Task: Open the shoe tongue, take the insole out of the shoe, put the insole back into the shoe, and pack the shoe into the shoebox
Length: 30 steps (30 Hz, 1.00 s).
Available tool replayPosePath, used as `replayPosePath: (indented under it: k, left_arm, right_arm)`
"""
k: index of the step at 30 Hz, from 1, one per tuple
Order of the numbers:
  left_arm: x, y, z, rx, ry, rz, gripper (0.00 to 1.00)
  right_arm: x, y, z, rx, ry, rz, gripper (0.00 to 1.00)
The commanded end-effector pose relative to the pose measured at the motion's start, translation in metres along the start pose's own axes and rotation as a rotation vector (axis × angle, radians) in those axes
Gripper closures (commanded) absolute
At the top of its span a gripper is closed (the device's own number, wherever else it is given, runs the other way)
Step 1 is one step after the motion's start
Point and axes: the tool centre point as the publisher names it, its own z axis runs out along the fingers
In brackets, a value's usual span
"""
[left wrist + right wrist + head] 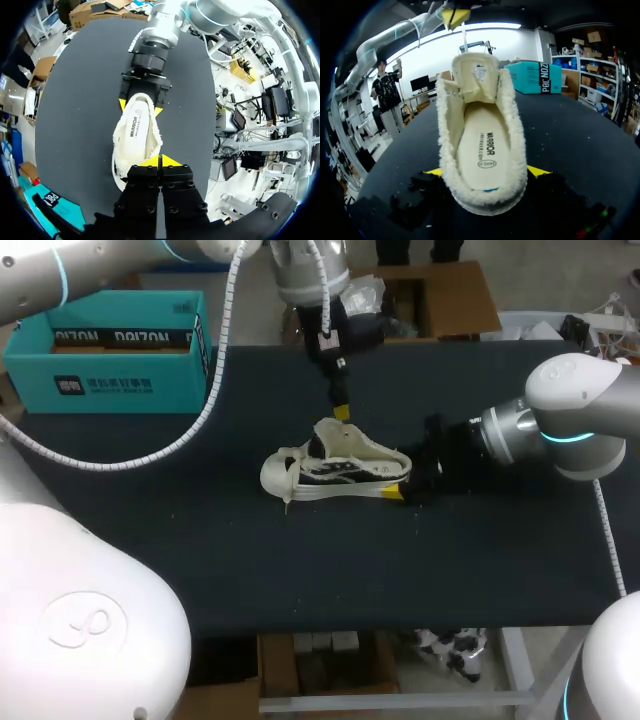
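A cream shoe point(335, 470) with fleece lining lies mid-table, toe to the left. Its tongue point(476, 75) stands upright and the insole point(485, 150) lies inside. My right gripper point(400, 482) holds the heel, one yellow tip on each side point(486, 172). My left gripper point(342, 412) hangs just above the tongue's top edge with its tips pressed together point(160, 161). A small gap shows between those tips point(455, 16) and the tongue, and nothing is visibly pinched. The open teal shoebox point(110, 355) stands at the table's far left.
Black table top point(300, 570) spreads in front of the shoe and to its left. My left arm's white spiral cable point(215, 380) hangs over the table between the shoebox and the shoe.
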Motion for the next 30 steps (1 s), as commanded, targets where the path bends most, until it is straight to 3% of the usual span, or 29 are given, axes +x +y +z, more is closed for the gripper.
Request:
replayPosePath:
  k: [1, 10, 23, 30]
  left_arm:
    - [-0.011, -0.017, 0.020, -0.321, 0.004, 0.430, 1.00]
    - [-0.024, -0.013, 0.063, -0.330, -0.033, 0.474, 1.00]
    - [-0.030, 0.012, 0.106, -0.162, -0.049, 0.416, 1.00]
    - [-0.031, 0.017, 0.124, -0.153, -0.019, 0.402, 1.00]
  right_arm:
    - [-0.001, -0.006, 0.006, -0.003, 0.003, 0.000, 1.00]
    - [-0.001, -0.006, 0.006, -0.003, 0.003, 0.000, 1.00]
    - [-0.001, -0.006, 0.006, -0.003, 0.003, 0.000, 1.00]
    - [-0.001, -0.006, 0.006, -0.003, 0.003, 0.000, 1.00]
